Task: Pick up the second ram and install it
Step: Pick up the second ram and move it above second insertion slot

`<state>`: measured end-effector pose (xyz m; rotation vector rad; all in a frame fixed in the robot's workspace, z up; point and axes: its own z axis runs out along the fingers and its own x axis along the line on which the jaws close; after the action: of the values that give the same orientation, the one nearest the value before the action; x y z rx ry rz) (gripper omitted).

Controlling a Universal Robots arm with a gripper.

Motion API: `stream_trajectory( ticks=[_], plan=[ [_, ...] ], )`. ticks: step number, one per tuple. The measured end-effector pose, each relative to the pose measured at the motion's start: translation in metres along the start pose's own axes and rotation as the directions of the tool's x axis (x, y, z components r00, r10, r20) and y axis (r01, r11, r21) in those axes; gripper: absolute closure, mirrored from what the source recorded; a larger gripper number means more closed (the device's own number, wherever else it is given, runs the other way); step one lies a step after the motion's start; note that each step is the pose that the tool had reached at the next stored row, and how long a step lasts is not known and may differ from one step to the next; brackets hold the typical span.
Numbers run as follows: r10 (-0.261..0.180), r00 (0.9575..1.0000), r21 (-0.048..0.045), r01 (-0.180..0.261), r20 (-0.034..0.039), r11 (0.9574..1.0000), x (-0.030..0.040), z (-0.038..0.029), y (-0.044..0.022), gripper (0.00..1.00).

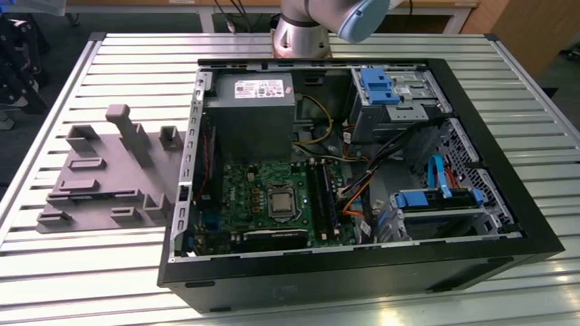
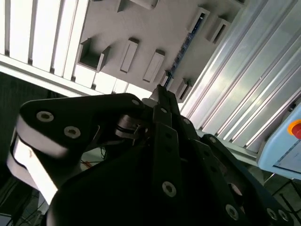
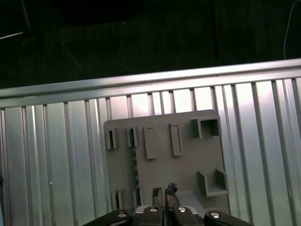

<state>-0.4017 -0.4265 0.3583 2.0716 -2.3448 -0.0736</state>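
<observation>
- The gripper (image 3: 164, 190) hangs above the near edge of a grey fixture (image 3: 164, 146). The fixture is a flat moulded plate with narrow slots and small open-sided pockets.
- The gripper is closed, with nothing in it.
- The second ram (image 3: 133, 160) sits in the fixture. It shows as a thin dark blue-green strip that appears to stand on its long edge in one of the narrow slots.
- In the second wrist view the second ram (image 2: 186, 44) runs as a dark line across the fixture (image 2: 141, 28), beyond the gripper (image 2: 161, 92). The two are well apart and not touching.
- In the exterior view the fixture (image 1: 100, 170) lies on a slatted aluminium table (image 1: 136, 68), just beside an open computer case (image 1: 363, 272), on the exterior view's left of it.
- The case lies on its side with the panel off. Inside it are a green motherboard (image 1: 240, 187), a grey power supply (image 1: 249, 112) and blue drive brackets (image 1: 376, 85).
- The arm's base (image 1: 313, 27) stands at the far edge of the table, behind the case.
</observation>
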Motion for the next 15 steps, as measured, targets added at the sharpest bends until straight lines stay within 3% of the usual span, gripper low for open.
stream_trajectory(
  ticks=[1,3,8,15],
  plan=[
    [0.0,1.0,-0.0001,0.0,0.0,1.0,0.0,0.0001,0.0,0.86],
    [0.0,1.0,0.0011,0.0,0.0001,1.0,0.0001,0.001,0.0005,0.75],
    [0.0,1.0,0.0159,0.0,0.0022,0.9999,0.0009,0.0065,0.0051,0.56],
    [0.0,1.0,0.0162,0.0,0.002,0.9999,0.0038,0.0191,0.0072,0.56]
  ],
)
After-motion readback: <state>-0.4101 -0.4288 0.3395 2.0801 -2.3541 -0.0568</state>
